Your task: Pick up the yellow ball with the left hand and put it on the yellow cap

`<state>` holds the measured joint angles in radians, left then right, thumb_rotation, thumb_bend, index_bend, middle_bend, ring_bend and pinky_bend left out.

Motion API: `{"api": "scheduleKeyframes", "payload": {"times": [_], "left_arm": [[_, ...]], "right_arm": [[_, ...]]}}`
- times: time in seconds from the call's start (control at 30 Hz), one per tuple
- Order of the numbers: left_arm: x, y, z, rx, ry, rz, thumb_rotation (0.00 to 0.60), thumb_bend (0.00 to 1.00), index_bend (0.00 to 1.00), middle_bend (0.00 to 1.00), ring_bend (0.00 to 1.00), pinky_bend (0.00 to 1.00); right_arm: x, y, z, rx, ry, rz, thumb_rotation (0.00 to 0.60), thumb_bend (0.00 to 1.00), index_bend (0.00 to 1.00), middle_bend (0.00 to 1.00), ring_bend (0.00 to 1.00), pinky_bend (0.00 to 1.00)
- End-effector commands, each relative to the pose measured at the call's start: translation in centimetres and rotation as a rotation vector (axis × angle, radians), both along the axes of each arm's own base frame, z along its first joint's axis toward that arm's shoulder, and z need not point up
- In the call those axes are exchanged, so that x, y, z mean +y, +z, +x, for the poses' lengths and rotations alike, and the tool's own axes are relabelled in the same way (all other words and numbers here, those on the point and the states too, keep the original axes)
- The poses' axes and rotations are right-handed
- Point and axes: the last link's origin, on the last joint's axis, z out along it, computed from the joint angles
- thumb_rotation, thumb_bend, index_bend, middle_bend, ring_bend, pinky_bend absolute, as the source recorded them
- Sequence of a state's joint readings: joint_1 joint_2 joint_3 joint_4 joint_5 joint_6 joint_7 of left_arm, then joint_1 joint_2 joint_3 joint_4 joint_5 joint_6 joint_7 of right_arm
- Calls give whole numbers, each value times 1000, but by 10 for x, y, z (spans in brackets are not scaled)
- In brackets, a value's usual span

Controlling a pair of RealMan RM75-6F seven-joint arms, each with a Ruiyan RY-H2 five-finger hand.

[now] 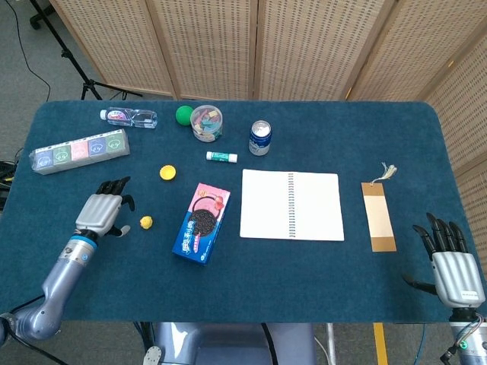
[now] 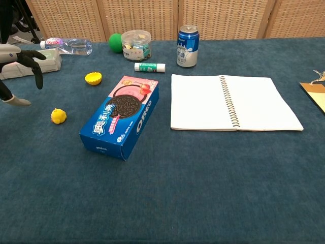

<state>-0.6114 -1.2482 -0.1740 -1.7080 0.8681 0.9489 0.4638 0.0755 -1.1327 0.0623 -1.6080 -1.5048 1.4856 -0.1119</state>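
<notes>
The small yellow ball (image 1: 146,222) (image 2: 59,116) lies on the blue table, left of the Oreo box. The yellow cap (image 1: 168,172) (image 2: 93,78) sits a little farther back and to the right of it. My left hand (image 1: 101,211) (image 2: 19,63) hovers just left of the ball, fingers apart and holding nothing. My right hand (image 1: 452,266) hovers open over the table's near right corner, far from both; the chest view does not show it.
A blue Oreo box (image 1: 202,222) lies right of the ball. A white notebook (image 1: 291,205) is at centre, a bookmark (image 1: 377,215) to its right. At the back stand a pill box (image 1: 79,150), bottle (image 1: 128,117), green ball (image 1: 183,114), jar (image 1: 206,122), can (image 1: 260,138) and glue stick (image 1: 221,157).
</notes>
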Motion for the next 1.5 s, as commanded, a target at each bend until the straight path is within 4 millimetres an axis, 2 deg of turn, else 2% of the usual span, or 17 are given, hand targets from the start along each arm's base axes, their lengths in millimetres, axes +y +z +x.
{"api": "scheduleKeyframes", "payload": {"times": [0.03, 0.67, 1.03, 1.5], "left_arm": [[4, -7, 5, 43, -4, 5, 600, 242, 479, 0, 0, 22], [13, -36, 17, 144, 9, -9, 600, 242, 485, 0, 0, 22], [14, -53, 16, 186, 29, -22, 600, 243, 488, 0, 0, 22], [17, -62, 14, 213, 29, -22, 600, 245, 501, 0, 0, 22]], "right_arm": [[0, 0, 0, 0, -1, 1, 600, 0, 146, 0, 0, 0], [-1, 2, -2, -12, -2, -1, 600, 0, 146, 0, 0, 0], [0, 4, -3, -20, -4, -4, 600, 0, 146, 0, 0, 0], [0, 6, -3, -27, -2, -7, 600, 0, 146, 0, 0, 0]]}}
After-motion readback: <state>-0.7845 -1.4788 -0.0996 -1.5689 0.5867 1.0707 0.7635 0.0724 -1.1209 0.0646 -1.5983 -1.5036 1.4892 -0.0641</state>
